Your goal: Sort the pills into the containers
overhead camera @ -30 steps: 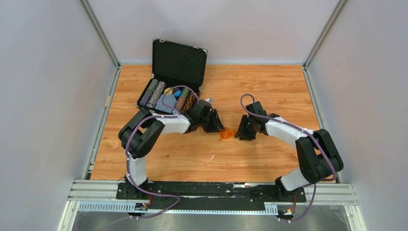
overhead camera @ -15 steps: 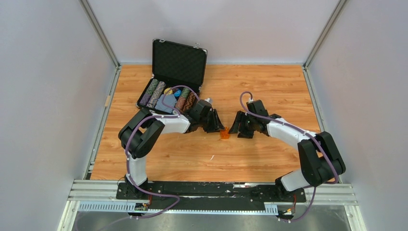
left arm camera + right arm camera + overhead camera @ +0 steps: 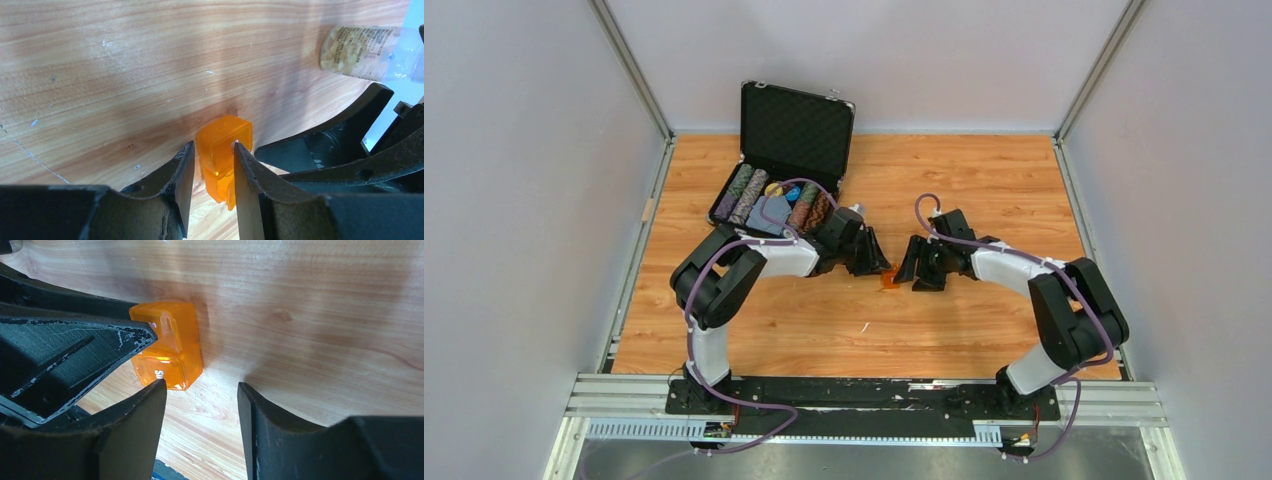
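The tiny translucent orange container [image 3: 890, 279] lies on the wooden table between my two grippers. In the left wrist view the container [image 3: 225, 145] sits between the fingers of my left gripper [image 3: 212, 145], which is closed against its sides. My left gripper [image 3: 882, 268] reaches it from the left. My right gripper [image 3: 911, 270] is open and empty just right of it. In the right wrist view the container [image 3: 172, 347] lies just beyond the left fingertip of my right gripper [image 3: 200, 385]. A clear bottle of pale pills [image 3: 370, 47] lies on the table beyond.
An open black foam-lined case [image 3: 779, 170] with rows of striped chips stands at the back left, behind the left arm. Bare wooden table [image 3: 984, 180] lies to the right and front. Grey walls enclose the table.
My right gripper has moved left, up close to the orange container and the left gripper. The left gripper and container have stayed in place.
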